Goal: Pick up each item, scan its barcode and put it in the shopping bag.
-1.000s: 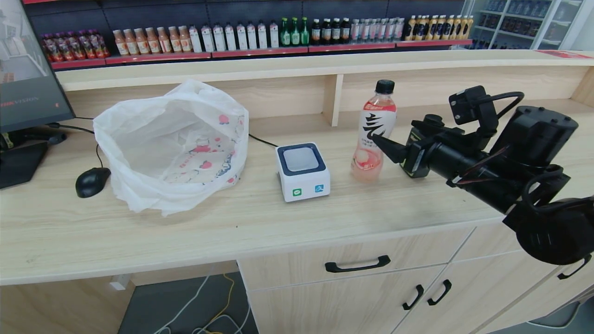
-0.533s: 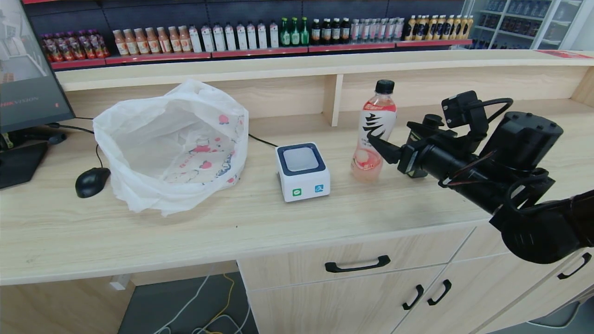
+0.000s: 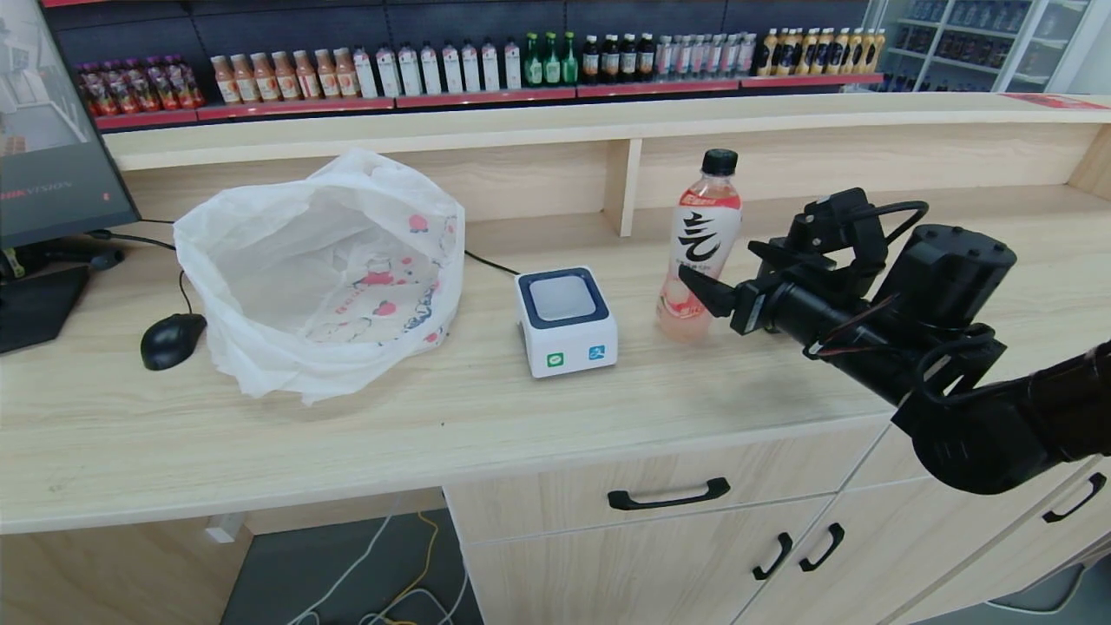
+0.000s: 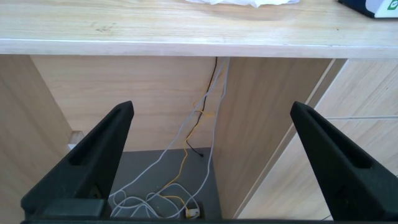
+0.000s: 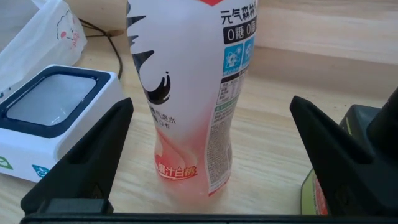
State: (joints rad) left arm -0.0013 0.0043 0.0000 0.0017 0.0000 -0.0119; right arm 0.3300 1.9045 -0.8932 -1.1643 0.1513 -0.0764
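Note:
A pink drink bottle (image 3: 705, 247) with a black cap stands upright on the wooden counter (image 3: 434, 408), right of the white barcode scanner (image 3: 566, 319). My right gripper (image 3: 720, 273) is open at the bottle's lower half, coming from the right. In the right wrist view the bottle (image 5: 193, 99) stands just ahead, between the two spread fingers of that gripper (image 5: 211, 186); no contact shows. A dark item (image 5: 370, 127) stands beside the bottle. The white shopping bag (image 3: 325, 269) sits open left of the scanner (image 5: 50, 112). My left gripper (image 4: 208, 162) is open in front of the counter's front edge.
A black mouse (image 3: 172, 340) and a monitor (image 3: 52, 130) are at the counter's left. A raised back shelf with a divider (image 3: 623, 187) runs behind the bottle. Drawers with black handles (image 3: 668, 496) are under the counter. Cables (image 4: 186, 155) hang in the opening below.
My right arm has slid left and lowered, bringing the open gripper closer to the bottle's lower half. Bottle, scanner and bag have not moved.

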